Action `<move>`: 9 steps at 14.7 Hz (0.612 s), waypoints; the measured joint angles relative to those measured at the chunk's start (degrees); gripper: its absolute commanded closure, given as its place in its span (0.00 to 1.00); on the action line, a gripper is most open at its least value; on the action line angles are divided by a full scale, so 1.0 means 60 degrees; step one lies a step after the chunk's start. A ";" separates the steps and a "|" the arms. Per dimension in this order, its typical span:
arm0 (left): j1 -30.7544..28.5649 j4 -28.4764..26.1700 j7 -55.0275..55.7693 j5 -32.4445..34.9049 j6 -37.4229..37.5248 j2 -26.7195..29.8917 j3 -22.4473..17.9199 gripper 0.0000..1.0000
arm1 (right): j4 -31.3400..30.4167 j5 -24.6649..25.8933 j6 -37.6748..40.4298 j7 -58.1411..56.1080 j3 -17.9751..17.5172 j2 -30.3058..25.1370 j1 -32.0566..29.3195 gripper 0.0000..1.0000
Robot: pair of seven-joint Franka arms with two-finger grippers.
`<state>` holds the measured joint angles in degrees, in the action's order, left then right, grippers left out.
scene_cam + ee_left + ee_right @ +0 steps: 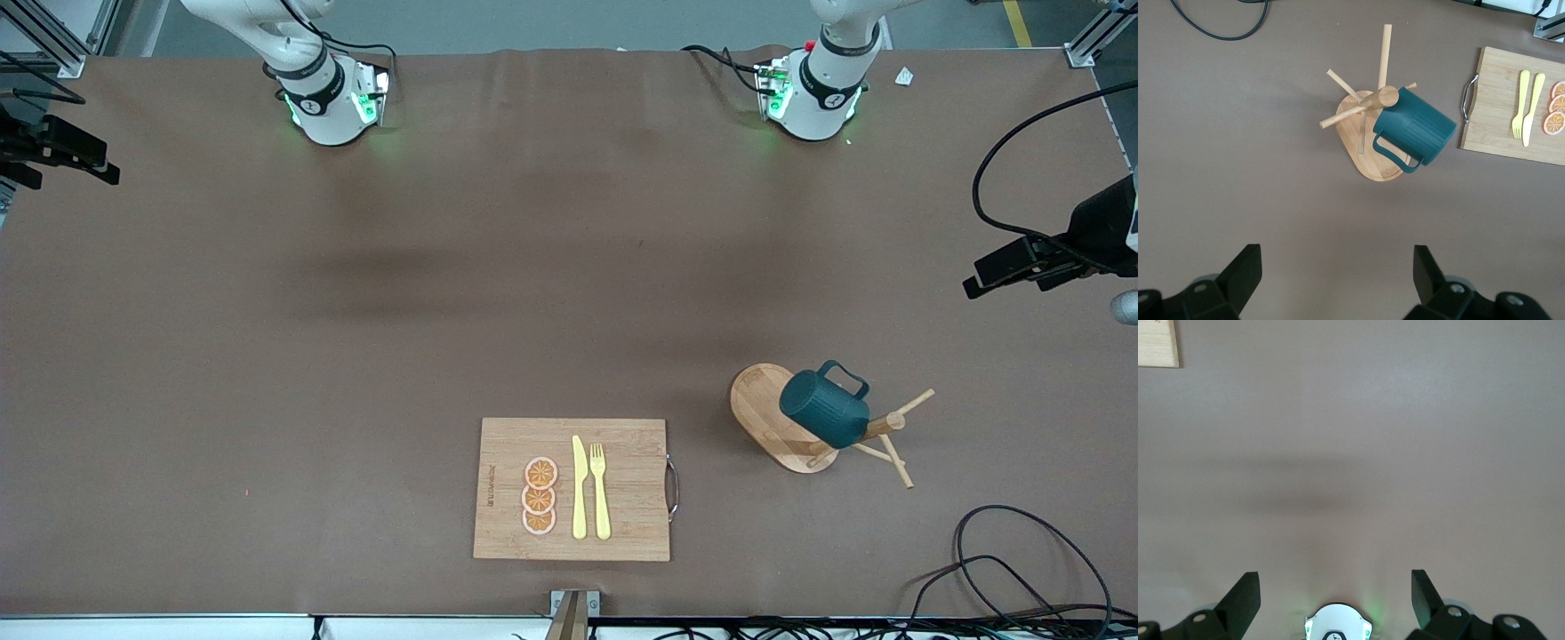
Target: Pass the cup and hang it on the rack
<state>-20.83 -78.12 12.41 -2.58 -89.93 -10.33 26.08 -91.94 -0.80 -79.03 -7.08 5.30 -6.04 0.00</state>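
On the rack (782,427) hangs the cup (822,409); both grippers (1335,280) (1335,600) spread, empty.

I see a dark teal, faintly ribbed cup (823,409) on the pale wooden rack (773,427). The tabletop (356,356) is brown; yellow cutlery (590,488) and orange slices (540,496) lie on a light bamboo board (622,524).

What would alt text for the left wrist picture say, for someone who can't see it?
A teal cup hangs on a wooden rack standing on a brown table. The left claw hovers open over bare table, holding nothing. A board with a yellow knife, fork and orange slices lies beside the rack.
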 measured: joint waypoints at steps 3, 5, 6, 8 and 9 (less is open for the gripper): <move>0.0480 0.0001 0.0035 0.0360 0.0072 0.0177 -0.0015 0.00 | 0.0003 0.0003 -0.0093 0.0000 0.0000 -0.0001 0.0000 0.00; 0.1397 -0.0001 0.0303 0.0591 0.0414 0.0349 -0.0567 0.00 | 0.0014 0.0082 -0.0167 -0.0002 -0.0002 -0.0002 0.0000 0.00; 0.1836 -0.0003 0.0379 0.0635 0.0524 0.0428 -0.0967 0.00 | 0.0021 0.0126 -0.0179 -0.0002 -0.0002 -0.0002 0.0000 0.00; 0.2226 -0.0004 0.0379 0.0643 0.0589 0.0535 -0.1453 0.00 | 0.0034 0.0155 -0.0182 -0.0006 -0.0007 -0.0002 0.0000 0.00; 0.2335 -0.0009 0.0379 0.0643 0.0598 0.0587 -0.1609 0.00 | 0.0035 0.0159 -0.0182 -0.0007 -0.0009 -0.0002 0.0000 0.00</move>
<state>-6.82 -78.18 14.69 1.28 -86.34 -6.80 16.43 -91.73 0.15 -80.12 -7.12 5.24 -6.05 0.00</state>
